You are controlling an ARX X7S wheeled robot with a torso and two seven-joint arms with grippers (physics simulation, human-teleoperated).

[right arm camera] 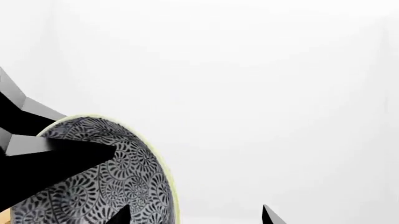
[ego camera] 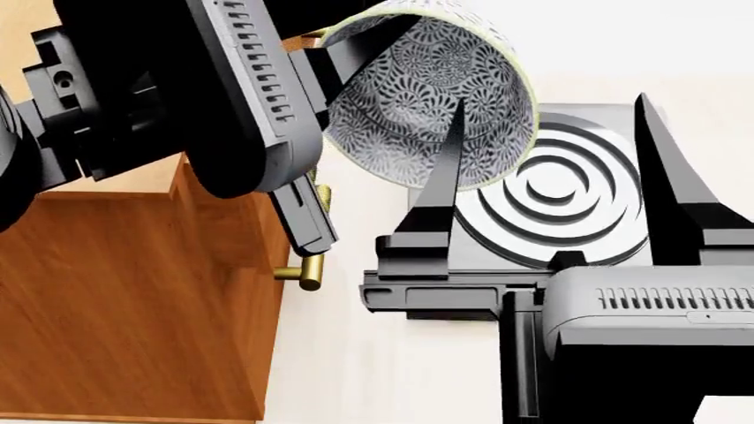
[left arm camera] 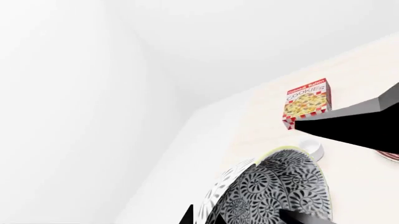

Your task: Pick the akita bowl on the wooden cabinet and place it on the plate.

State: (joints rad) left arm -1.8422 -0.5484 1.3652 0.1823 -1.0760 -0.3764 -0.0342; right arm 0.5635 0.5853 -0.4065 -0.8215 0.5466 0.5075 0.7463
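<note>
The akita bowl (ego camera: 412, 97), dark with a fine white swirl pattern and a pale rim, hangs tilted in the air past the right edge of the wooden cabinet (ego camera: 130, 300). My left gripper (ego camera: 335, 49) is shut on its wall; in the left wrist view the bowl (left arm camera: 281, 191) fills the space at the gripper (left arm camera: 237, 217). My right gripper (ego camera: 550, 99) stands open beside the bowl, one finger (ego camera: 446, 168) crossing in front of it. In the right wrist view the bowl (right arm camera: 93, 186) lies beside the gripper (right arm camera: 194, 217). Only a red-ringed sliver of the plate (left arm camera: 389, 156) shows.
A grey stove slab (ego camera: 554, 190) with raised rings lies below the bowl on the pale counter. A brass handle (ego camera: 304, 269) sticks out of the cabinet's side. A cookies box (left arm camera: 307, 100) and a white cup (left arm camera: 311, 147) stand on the counter near the plate.
</note>
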